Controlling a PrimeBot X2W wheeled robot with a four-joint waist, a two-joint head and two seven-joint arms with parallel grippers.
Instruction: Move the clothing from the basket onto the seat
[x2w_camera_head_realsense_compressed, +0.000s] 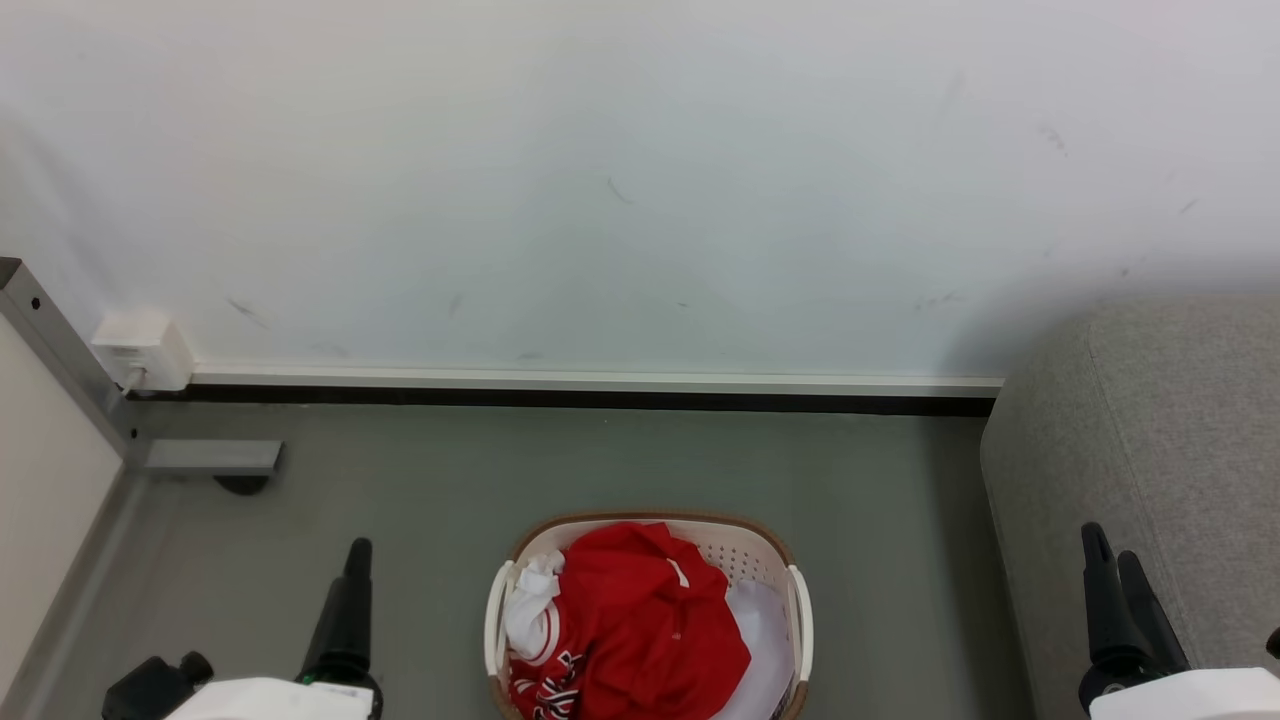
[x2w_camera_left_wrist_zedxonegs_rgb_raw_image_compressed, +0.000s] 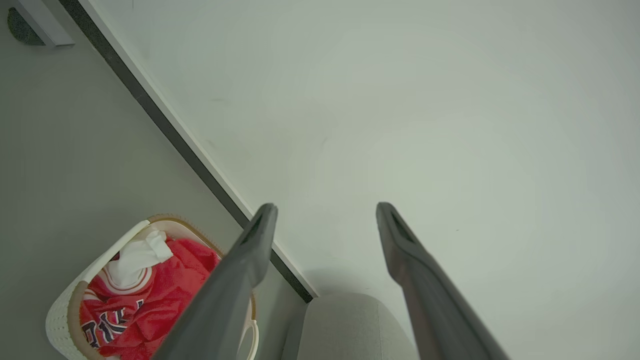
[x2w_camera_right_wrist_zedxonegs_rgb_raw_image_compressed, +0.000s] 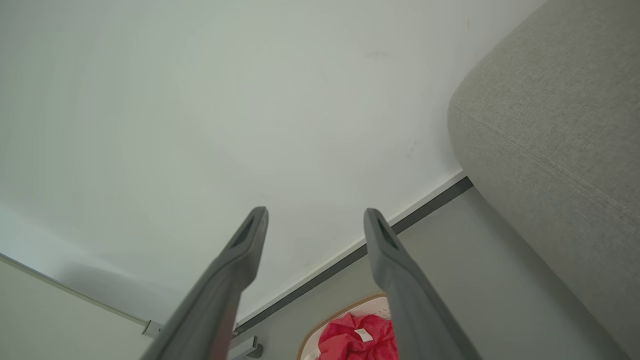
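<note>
Dark-fingered left claw (x2w_camera_head_realsense_compressed: 347, 590) and right claw (x2w_camera_head_realsense_compressed: 1112, 548) flank the basket (x2w_camera_head_realsense_compressed: 640, 517) on the floor (x2w_camera_head_realsense_compressed: 400, 480), with red clothing (x2w_camera_head_realsense_compressed: 640, 620) heaped inside, apart from both. Left wrist view: fingers spread wide, empty, basket at lower left. Right wrist view: fingers equally parted, clothing low between them, seat (x2w_camera_right_wrist_zedxonegs_rgb_raw_image_compressed: 550, 125) on the right.

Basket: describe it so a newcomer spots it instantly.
On the grey floor below the white wall, left of the grey sofa, stands the basket. It alone is oval, cream-white, perforated, brown-rimmed, and heaped with red clothing.
</note>
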